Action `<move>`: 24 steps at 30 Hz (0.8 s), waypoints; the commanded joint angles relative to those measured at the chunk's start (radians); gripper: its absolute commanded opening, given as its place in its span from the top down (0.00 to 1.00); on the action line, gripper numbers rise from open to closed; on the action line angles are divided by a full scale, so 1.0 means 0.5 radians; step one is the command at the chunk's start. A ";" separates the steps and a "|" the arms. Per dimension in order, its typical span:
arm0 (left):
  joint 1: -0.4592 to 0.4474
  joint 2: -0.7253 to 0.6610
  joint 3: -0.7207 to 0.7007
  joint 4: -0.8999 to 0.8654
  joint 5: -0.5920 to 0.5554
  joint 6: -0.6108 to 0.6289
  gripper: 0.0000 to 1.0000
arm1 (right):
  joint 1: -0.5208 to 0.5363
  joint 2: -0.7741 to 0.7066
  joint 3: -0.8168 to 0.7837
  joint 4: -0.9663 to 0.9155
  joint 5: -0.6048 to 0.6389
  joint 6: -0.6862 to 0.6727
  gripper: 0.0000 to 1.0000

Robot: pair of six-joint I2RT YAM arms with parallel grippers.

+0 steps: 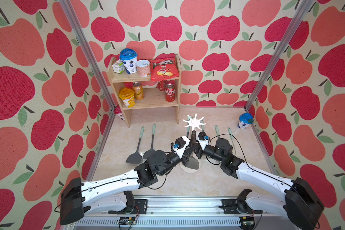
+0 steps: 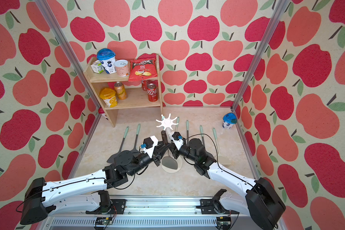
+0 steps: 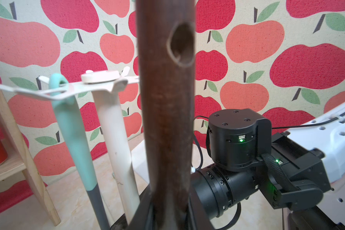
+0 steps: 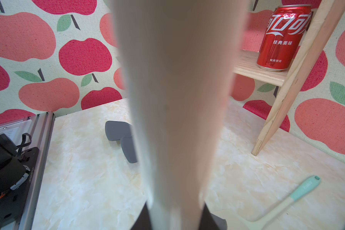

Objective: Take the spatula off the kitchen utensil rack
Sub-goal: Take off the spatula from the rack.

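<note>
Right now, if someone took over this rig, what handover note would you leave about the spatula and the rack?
Left gripper: shut on the brown wooden-handled spatula, held upright beside the pole.
Right gripper: shut on the pole of the kitchen utensil rack.
Done: no prong passes through the spatula's hanging hole, so it looks unhooked; its grey head is over the rack's round base.
Left: carry it clear and probably set it down, then release the pole with the right gripper. A mint-handled utensil hangs on a prong; avoid knocking it.

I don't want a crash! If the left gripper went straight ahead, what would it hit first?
Probably the right gripper, facing it just past the spatula it holds; depth is unclear.
</note>
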 commanded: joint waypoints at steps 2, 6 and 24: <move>-0.012 -0.072 -0.020 0.015 -0.001 0.051 1.00 | -0.008 0.081 -0.027 -0.293 0.102 0.003 1.00; -0.012 -0.113 -0.027 -0.025 -0.034 0.073 1.00 | -0.009 0.091 -0.024 -0.293 0.103 0.005 1.00; 0.080 -0.375 -0.014 -0.509 -0.174 0.066 1.00 | -0.002 0.079 -0.024 -0.296 0.097 0.007 1.00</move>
